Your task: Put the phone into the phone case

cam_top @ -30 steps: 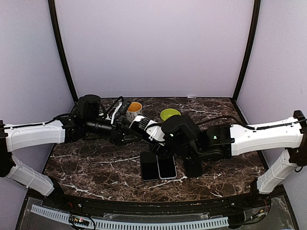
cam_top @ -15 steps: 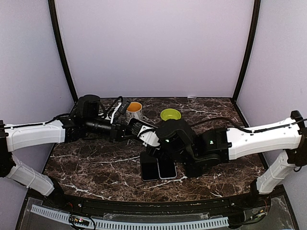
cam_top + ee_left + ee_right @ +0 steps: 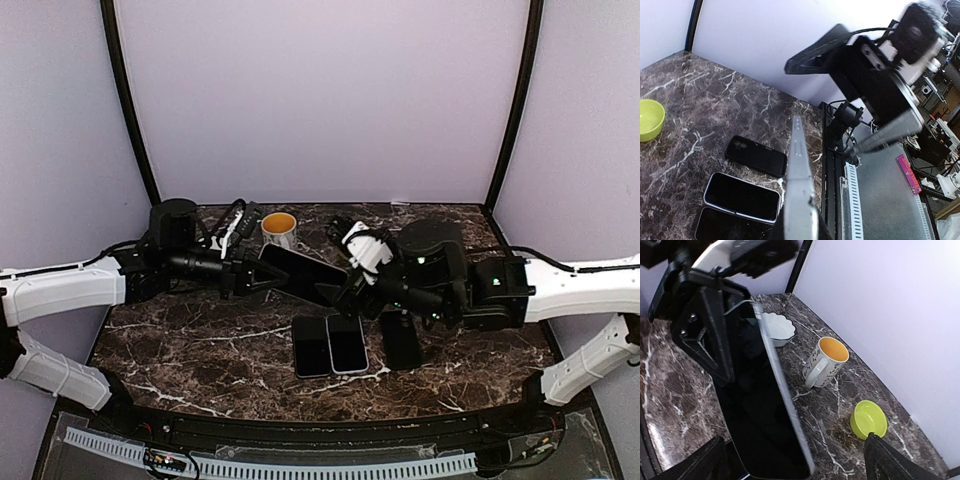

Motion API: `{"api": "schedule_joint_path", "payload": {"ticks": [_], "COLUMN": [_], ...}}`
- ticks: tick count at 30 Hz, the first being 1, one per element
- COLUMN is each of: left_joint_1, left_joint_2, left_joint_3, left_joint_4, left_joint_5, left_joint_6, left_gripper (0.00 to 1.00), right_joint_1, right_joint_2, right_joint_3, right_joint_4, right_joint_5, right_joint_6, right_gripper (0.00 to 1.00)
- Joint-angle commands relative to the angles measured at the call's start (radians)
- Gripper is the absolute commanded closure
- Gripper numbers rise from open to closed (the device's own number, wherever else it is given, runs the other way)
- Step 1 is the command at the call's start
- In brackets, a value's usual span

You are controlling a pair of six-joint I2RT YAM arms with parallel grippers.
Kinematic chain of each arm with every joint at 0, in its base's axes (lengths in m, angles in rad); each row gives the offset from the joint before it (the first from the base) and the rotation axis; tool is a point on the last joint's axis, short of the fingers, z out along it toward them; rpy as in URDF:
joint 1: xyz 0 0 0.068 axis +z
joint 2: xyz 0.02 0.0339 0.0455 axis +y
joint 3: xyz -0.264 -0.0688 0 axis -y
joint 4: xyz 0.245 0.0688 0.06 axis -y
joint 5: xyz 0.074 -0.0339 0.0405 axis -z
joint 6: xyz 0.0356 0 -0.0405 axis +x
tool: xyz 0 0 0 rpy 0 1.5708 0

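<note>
Table [image 3: 190, 340]: dark marble, lilac walls.
Phone [image 3: 300, 270]: midair between arms, tilted, mid-handover probably.
Left hand [image 3: 252, 272]: clamped shut on phone's end.
Right hand [image 3: 352, 284]: spread wide around far end, gripping nothing.
Phone case [image 3: 402, 342]: flat on table, awaiting phone.
Change: hands about this high over table a second ago too; left still closed, right opened.

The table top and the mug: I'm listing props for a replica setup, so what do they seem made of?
Table top: dark brown with white veining and a mild sheen, so polished marble or marble-print laminate; the look leaves it open. Mug: probably glazed ceramic, smooth white outside with dark markings, orange inside.
</note>
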Motion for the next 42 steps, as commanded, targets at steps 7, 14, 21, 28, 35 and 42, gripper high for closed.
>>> {"api": "schedule_joint_path", "payload": {"ticks": [7, 14, 21, 28, 35, 42], "left_joint_1": [-0.065, -0.112, -0.121, -0.122, -0.159, -0.222], "left_joint_2": [-0.210, -0.232, -0.230, -0.262, -0.255, -0.192], "left_joint_3": [-0.087, -0.100, -0.100, -0.061, 0.060, 0.102], "left_joint_4": [0.423, 0.431, 0.431, 0.203, -0.262, -0.306], "left_joint_5": [-0.029, -0.042, -0.043, -0.111, -0.122, -0.161], "left_joint_6": [-0.099, -0.090, -0.082, 0.098, 0.429, 0.477], "left_gripper": [1.00, 1.00, 1.00, 0.46, 0.37, 0.36], "right_joint_1": [-0.168, -0.175, -0.184, -0.188, -0.180, -0.148], "right_joint_2": [-0.108, -0.069, -0.072, -0.147, -0.061, -0.001], "right_joint_3": [-0.232, -0.189, -0.174, -0.054, 0.244, 0.442], "right_joint_4": [0.593, 0.703, 0.680, 0.246, -0.502, -0.688], "right_joint_5": [-0.736, -0.893, -0.912, -0.931, -0.961, -0.869], "right_joint_6": [0.447, 0.457, 0.459, 0.293, 0.144, 0.071], "right_gripper": [0.21, 0.55, 1.00, 1.00, 1.00, 1.00]}}
